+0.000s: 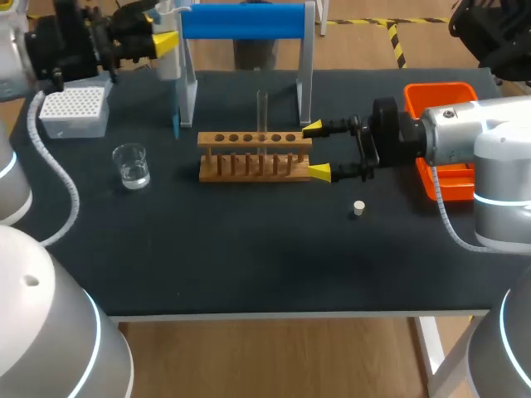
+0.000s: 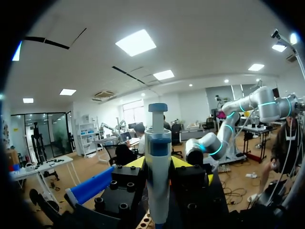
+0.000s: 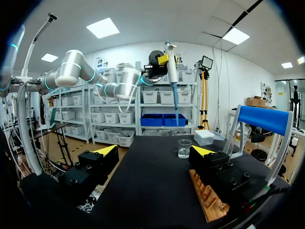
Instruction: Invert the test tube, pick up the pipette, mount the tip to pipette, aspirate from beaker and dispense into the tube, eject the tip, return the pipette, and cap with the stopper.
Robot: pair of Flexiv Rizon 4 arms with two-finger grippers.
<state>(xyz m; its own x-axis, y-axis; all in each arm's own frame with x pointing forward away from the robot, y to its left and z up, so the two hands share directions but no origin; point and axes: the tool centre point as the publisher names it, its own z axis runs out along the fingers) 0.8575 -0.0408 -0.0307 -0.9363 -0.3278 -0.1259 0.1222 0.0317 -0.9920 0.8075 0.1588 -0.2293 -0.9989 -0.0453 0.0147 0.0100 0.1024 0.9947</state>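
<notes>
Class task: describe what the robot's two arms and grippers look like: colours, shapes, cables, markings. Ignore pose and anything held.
The left arm and right arm are rounded silver-grey tubes with glowing light-blue rings at joints. A white ribbed hose runs alongside each. The left gripper and right gripper have black blocky bodies and two fingers with bright yellow wedge tips.

The pipette [image 2: 157,162] has its lower end cut off by the edge.

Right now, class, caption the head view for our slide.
Left gripper holds the pipette aloft; open right gripper sits at the end of the wooden rack.
</notes>
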